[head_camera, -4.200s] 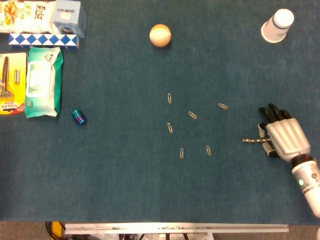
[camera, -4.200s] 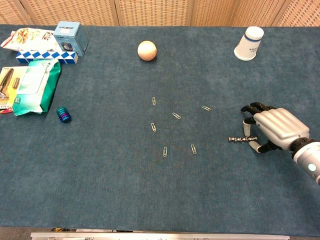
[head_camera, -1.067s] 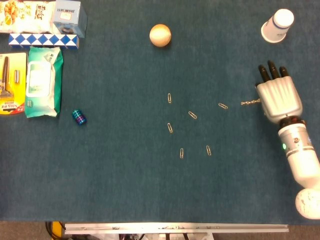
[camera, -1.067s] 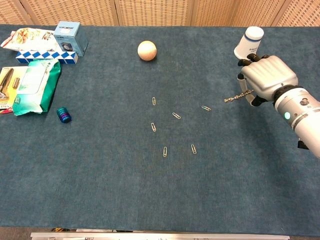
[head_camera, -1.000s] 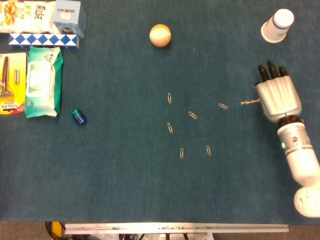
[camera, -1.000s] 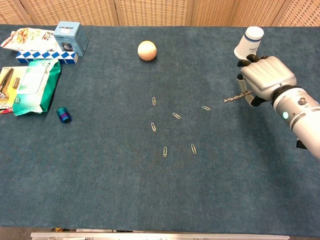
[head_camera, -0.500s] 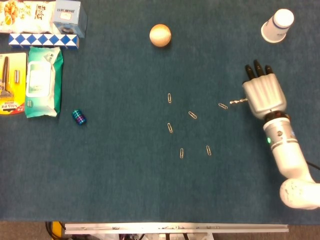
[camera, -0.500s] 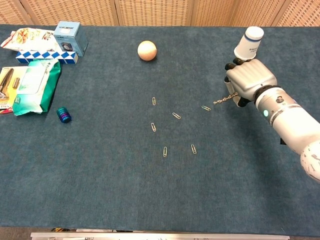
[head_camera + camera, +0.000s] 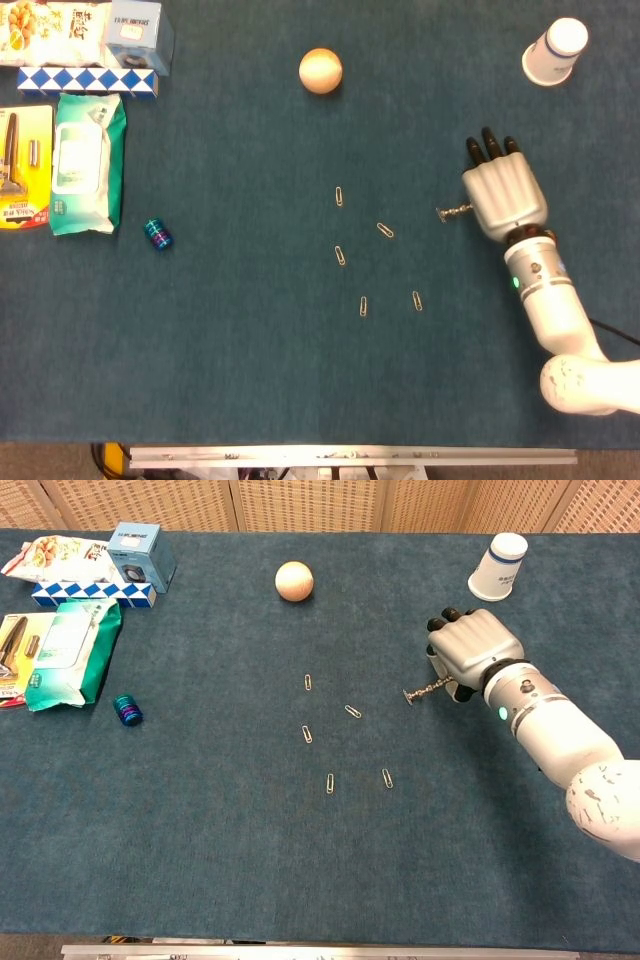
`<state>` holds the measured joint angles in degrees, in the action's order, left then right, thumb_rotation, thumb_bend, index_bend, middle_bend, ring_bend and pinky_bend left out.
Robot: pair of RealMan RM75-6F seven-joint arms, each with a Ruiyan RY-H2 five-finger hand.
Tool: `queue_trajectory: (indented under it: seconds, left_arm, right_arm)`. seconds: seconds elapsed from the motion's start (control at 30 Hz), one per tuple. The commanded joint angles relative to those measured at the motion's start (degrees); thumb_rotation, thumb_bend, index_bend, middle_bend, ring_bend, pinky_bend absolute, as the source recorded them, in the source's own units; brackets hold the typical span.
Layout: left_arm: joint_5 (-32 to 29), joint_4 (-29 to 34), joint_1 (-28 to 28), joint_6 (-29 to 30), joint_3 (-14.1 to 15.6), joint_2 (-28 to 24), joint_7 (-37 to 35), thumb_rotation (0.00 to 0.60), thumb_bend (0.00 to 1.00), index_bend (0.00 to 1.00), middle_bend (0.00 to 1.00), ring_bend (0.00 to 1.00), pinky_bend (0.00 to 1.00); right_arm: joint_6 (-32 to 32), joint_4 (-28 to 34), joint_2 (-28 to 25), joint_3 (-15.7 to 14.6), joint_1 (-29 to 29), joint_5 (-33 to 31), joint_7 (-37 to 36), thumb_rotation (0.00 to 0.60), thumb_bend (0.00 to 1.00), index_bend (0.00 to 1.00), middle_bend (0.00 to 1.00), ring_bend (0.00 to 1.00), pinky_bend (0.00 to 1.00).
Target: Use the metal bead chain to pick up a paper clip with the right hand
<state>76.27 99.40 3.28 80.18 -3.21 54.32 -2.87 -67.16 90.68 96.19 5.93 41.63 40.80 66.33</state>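
Five paper clips lie loose on the blue surface [image 9: 250,380]; a sixth, the nearest paper clip [image 9: 441,212], sits right at the tip of the metal bead chain [image 9: 424,691]. The right hand [image 9: 503,198] has its fingers clamped on the chain's other end. Holding the chain is done. The tip looks like it is touching that clip, but it is not lifted yet.
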Motion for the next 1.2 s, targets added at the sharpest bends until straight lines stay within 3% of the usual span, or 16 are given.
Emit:
queue_trajectory:
  seconds: [0.03,0.3,1.2]
  left_arm:
    - [-0.21,-0.05,-0.11,0.11,-0.09,-0.04,-0.13,0.600,0.09,0.44,0.34,0.34,0.43]
    - [-0.47,0.03,-0.14,0.05,-0.31,-0.12,-0.79,0.600,0.09,0.44,0.34,0.34,0.43]
    - [-6.11,-0.50,-2.53,1.92,-2.61,-2.81,-4.24,0.600,0.09,0.44,0.34,0.34,0.43]
  right_arm:
    - [-0.26,0.95,-0.31,-0.48,0.14,0.84,-0.64,0.600,0.39,0.58,0.15,0.03,0.19]
    - [-2.33,3.90,-0.90,-1.39,0.84,3.28,-0.49,0.600,0.39,0.58,0.15,0.03,0.19]
    - [-2.86,5.79,0.73,-1.44,4.38,1.85,1.28,0.600,0.39,0.58,0.15,0.03,0.19]
